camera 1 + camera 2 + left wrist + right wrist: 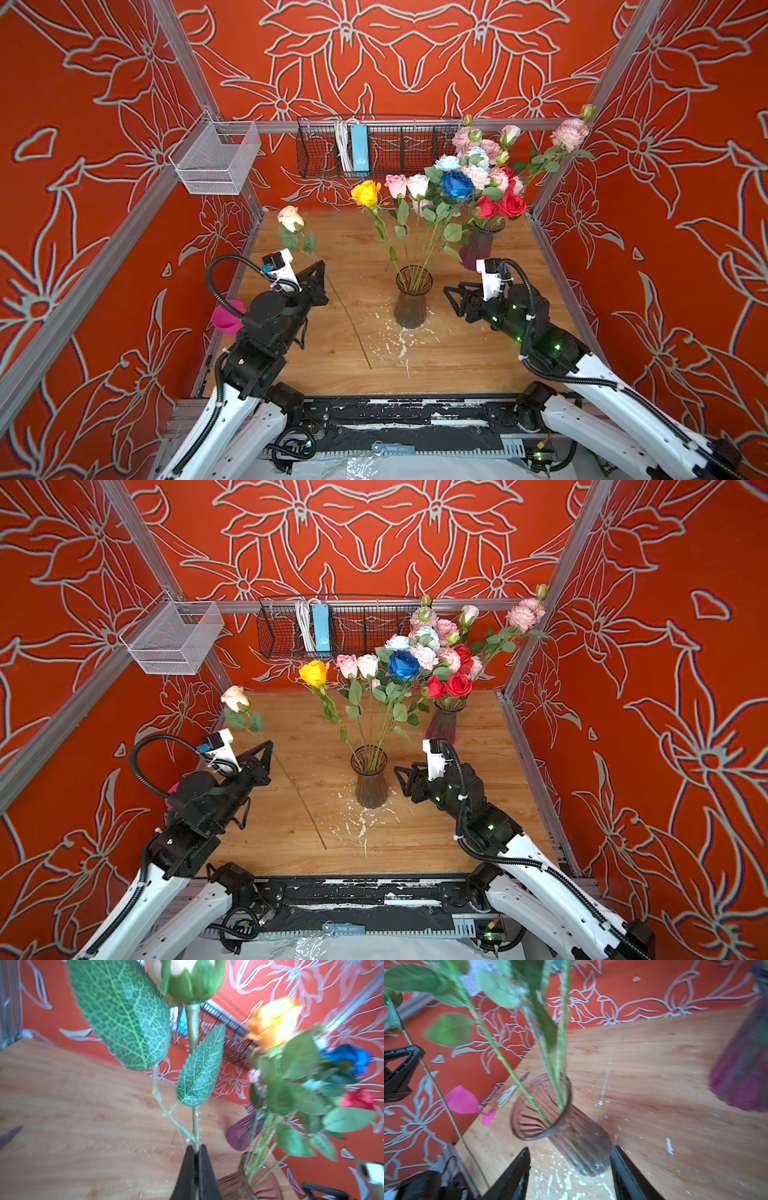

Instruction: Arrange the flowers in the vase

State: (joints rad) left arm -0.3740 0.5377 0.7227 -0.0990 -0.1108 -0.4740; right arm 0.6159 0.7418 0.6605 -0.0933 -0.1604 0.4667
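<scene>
A cream rose (290, 217) leans over the left side of the wooden worktop (478, 357). The left gripper (196, 1148) is closed tight on its stem just below the leaves, and the long lower stem slants toward the front edge. In the middle, a clear ribbed vase (411, 299) holds a yellow rose (365, 193), a blue rose (456, 185) and two paler ones. The right gripper (451, 300) hovers just beside that vase, jaws spread, holding nothing. A purple vase (478, 247) packed with pink and red blooms stands at the back right.

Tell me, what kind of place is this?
Probably a robot practice booth, not a shop: two robot arms reach over a wooden table, aluminium rails frame red flower-print walls, and roses stand in a glass vase.
</scene>
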